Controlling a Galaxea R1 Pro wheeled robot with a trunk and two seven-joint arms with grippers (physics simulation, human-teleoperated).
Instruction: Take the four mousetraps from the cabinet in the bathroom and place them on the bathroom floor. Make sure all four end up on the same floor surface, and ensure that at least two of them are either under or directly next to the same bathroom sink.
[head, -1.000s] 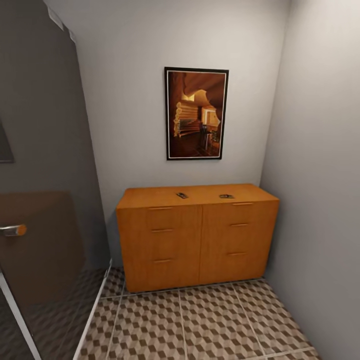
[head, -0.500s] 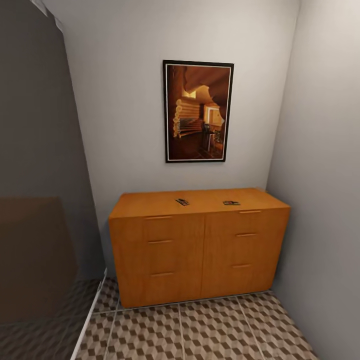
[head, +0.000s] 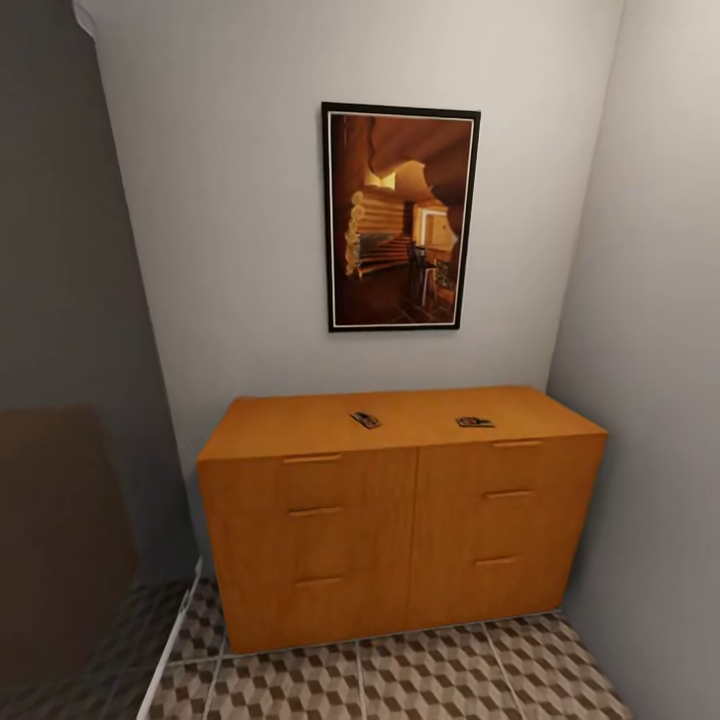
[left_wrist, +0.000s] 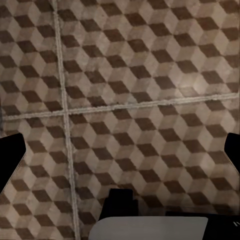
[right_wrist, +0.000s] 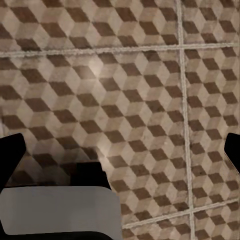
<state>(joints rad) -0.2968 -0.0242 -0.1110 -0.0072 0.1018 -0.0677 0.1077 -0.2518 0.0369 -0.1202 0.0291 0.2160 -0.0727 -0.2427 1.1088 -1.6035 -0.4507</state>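
Head view: approaching the cabinet (head: 400, 520), two mousetraps (head: 365, 420) on top, both end effectors spread, next reach over.

framed picture (head: 400, 217) on grey wall (head: 240, 220), dark panel (head: 60, 400) beside

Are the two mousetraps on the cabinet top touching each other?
Apart. The head view shows the left mousetrap and the right mousetrap with bare cabinet top between.

Two small dark mousetraps (head: 365, 420) (head: 475, 422) are seen lying flat, well apart, on the orange-brown cabinet (head: 400, 520), which stands on the cube-patterned floor (head: 400, 680).
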